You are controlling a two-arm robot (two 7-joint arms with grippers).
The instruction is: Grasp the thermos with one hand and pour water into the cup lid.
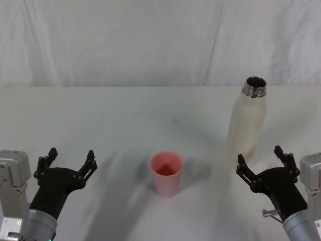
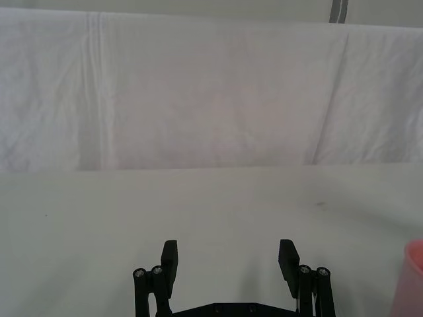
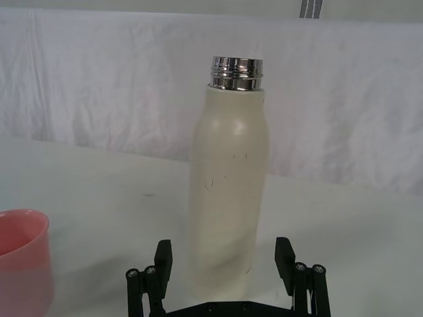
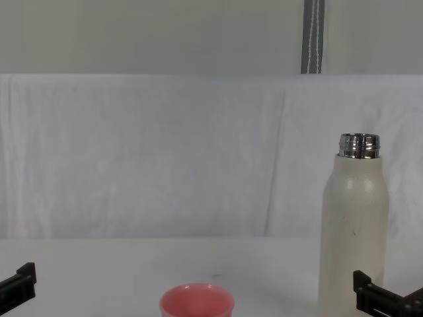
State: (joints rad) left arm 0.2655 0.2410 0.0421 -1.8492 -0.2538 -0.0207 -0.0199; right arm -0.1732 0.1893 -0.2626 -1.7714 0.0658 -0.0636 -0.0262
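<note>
Thermos [image 1: 247,118]: upright, uncapped. Right end effector [image 1: 264,165]: released, just before thermos. Cup lid [image 1: 166,173]: left of thermos. Left end effector [image 1: 66,163]: released, farther left.

Both arms reach forward from the near edge of the scene, 1 at the near left and 1 at the near right, each ending in a black gripper on a grey wrist.

The left gripper [image 1: 70,159] sits low at the near left with its 2 fingers spread wide apart — nothing lies between them. In the left wrist view the fingertips [image 2: 170,255] stand parallel, pointing away toward the far side.

The right gripper [image 1: 261,158] sits at the near right, level with the left one, its fingers also spread wide and holding nothing. A small metal screw sticks out of the side of its black body. In the chest view its fingertips [image 4: 363,282] show at the lower right.
</note>
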